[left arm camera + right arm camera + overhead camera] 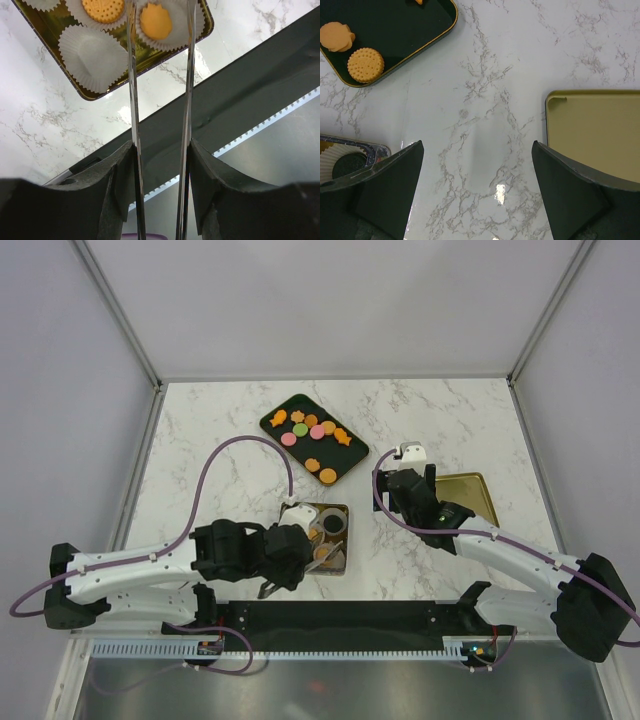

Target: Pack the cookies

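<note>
Cookies (313, 433), orange, pink and green, lie on a dark tray (277, 417) at the back centre. Two of them, a biscuit (365, 64) and an orange piece (336, 36), show in the right wrist view. A gold tin (341, 510) with white paper cups sits by my left gripper (290, 552). That gripper (160, 150) is half open on metal tongs (134, 100). The tong blades stand apart on either side of an orange cookie (156, 21) in a cup. A round biscuit (102, 9) lies in the neighbouring cup. My right gripper (476, 146) is open and empty over bare marble.
A gold lid (468, 500) lies to the right of my right gripper (398, 485); it also shows in the right wrist view (595, 130). An empty paper cup (92, 57) sits in the tin's near corner. The black base rail (340, 618) runs along the near edge.
</note>
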You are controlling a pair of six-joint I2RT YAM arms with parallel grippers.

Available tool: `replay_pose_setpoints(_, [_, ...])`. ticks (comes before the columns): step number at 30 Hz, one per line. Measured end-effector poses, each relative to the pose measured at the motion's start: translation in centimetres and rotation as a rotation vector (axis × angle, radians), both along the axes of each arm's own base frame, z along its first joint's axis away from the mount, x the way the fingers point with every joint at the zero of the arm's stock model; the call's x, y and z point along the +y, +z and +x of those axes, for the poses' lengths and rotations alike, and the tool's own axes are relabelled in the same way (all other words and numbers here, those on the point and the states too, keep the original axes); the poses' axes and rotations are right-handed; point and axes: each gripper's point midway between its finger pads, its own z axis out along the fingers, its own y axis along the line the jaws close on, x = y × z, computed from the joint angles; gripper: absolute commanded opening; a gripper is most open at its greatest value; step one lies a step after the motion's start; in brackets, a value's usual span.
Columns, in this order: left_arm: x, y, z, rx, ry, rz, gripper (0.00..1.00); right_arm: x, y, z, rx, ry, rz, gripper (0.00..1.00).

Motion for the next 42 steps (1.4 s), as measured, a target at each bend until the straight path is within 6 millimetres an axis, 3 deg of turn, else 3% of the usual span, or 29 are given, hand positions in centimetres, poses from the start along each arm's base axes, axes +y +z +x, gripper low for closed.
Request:
replay_pose_setpoints(4, [-0.6, 1.5, 0.5, -0.024, 0.010, -0.040, 0.53, 0.0, 0.0, 0.0, 0.000, 0.000, 0.000, 0.98])
replay_pose_setpoints(7, [-1.3, 4.3, 2.0, -0.056, 0.050, -0.105, 0.53, 0.0, 0.0, 0.0, 0.000, 0.000, 0.000, 0.98])
replay_pose_setpoints(10, [-1.0, 6.8, 5.8, -0.120, 0.135, -0.135, 0.53, 0.0, 0.0, 0.0, 0.000, 0.000, 0.001, 0.98])
replay_pose_setpoints(13, [0.1, 7.7, 10.1, -0.165, 0.232, -0.120, 0.53, 0.0, 0.0, 0.0, 0.000, 0.000, 0.001, 0.98])
replay_pose_setpoints(18, [0.6, 6.3, 16.7, -0.185, 0.299, -0.005, 0.52, 0.0, 0.0, 0.0, 0.000, 0.000, 0.001, 0.98])
replay_pose_setpoints(24, [0.0, 3.7, 21.1, -0.155, 0.289, 0.094, 0.52, 0.0, 0.0, 0.0, 0.000, 0.000, 0.001, 0.98])
replay_pose_setpoints(29, [-0.3, 2.4, 22.7, -0.138, 0.268, 0.134, 0.52, 0.0, 0.0, 0.0, 0.000, 0.000, 0.001, 0.98])
replay_pose_setpoints(42, [-0.3, -0.5, 23.8, -0.094, 0.228, 0.212, 0.52, 0.0, 0.1, 0.0, -0.002, 0.000, 0.002, 0.98])
